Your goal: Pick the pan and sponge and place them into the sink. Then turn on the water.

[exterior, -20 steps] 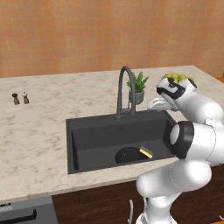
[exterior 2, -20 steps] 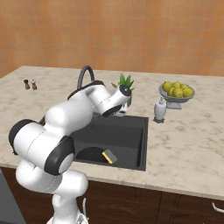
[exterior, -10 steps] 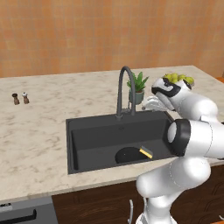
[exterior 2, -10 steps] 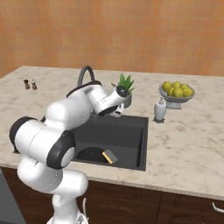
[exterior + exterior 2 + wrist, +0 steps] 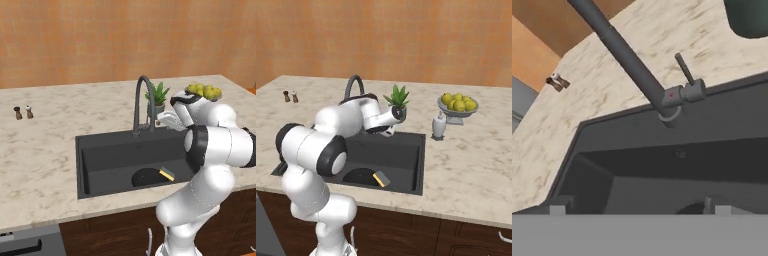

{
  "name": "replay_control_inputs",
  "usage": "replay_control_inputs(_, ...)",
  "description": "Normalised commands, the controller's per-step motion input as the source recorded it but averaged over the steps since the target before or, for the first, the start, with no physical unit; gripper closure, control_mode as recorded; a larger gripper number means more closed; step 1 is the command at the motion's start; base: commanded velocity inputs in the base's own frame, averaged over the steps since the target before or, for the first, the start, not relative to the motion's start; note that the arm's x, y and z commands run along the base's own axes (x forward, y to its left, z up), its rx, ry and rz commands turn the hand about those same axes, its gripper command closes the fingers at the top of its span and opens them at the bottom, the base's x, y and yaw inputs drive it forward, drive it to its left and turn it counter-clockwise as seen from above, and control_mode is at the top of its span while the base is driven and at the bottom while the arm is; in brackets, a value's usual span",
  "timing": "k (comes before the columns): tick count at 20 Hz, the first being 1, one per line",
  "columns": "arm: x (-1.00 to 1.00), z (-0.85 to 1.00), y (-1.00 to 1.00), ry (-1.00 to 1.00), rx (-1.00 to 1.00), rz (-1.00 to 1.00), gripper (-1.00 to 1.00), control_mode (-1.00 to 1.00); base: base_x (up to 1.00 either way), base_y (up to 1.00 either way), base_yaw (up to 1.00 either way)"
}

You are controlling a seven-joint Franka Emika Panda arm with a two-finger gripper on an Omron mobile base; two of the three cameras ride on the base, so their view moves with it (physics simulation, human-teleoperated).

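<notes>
Closer now to the faucet (image 5: 627, 60), the gripper (image 5: 167, 118), fingers apart I judge, risks overshooting the lever (image 5: 684, 70)

You had a beige marbled counter (image 5: 40, 160) running under an orange-brown wall (image 5: 100, 40). At about ten o'clock on the counter, two small shakers (image 5: 23, 112) stood just beside each other, one dark-topped and one white-topped. Toward one o'clock a small potted plant (image 5: 158, 96) with spiky green leaves sat on the counter. Further toward two o'clock a grey bowl of yellow fruit (image 5: 458, 105) stood, with a white soap dispenser (image 5: 438, 125) near it. Dark wooden cabinets (image 5: 456, 235) ran below the counter.
</notes>
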Motion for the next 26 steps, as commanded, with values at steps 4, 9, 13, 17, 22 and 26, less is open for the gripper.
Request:
replay_control_inputs(4, 0.33, -0.25, 0.05, 0.00, 0.09, 0.00, -1.00, -1.00, 0.00, 0.00, 0.00)
replay_control_inputs(9, 0.43, -0.20, 0.00, 0.00, 0.08, 0.00, -1.00, -1.00, 0.00, 0.00, 0.00)
replay_control_inputs(13, 0.41, -0.15, 0.00, 0.00, 0.07, 0.00, -1.00, -1.00, 0.00, 0.00, 0.00)
replay_control_inputs(17, 0.47, -0.18, 0.00, 0.00, 0.04, 0.00, -1.00, -1.00, 0.00, 0.00, 0.00)
replay_control_inputs(22, 0.45, -0.20, 0.00, 0.00, 0.04, 0.00, -1.00, -1.00, 0.00, 0.00, 0.00)
replay_control_inputs(26, 0.38, -0.22, 0.07, 0.00, 0.00, 0.00, -1.00, -1.00, 0.00, 0.00, 0.00)
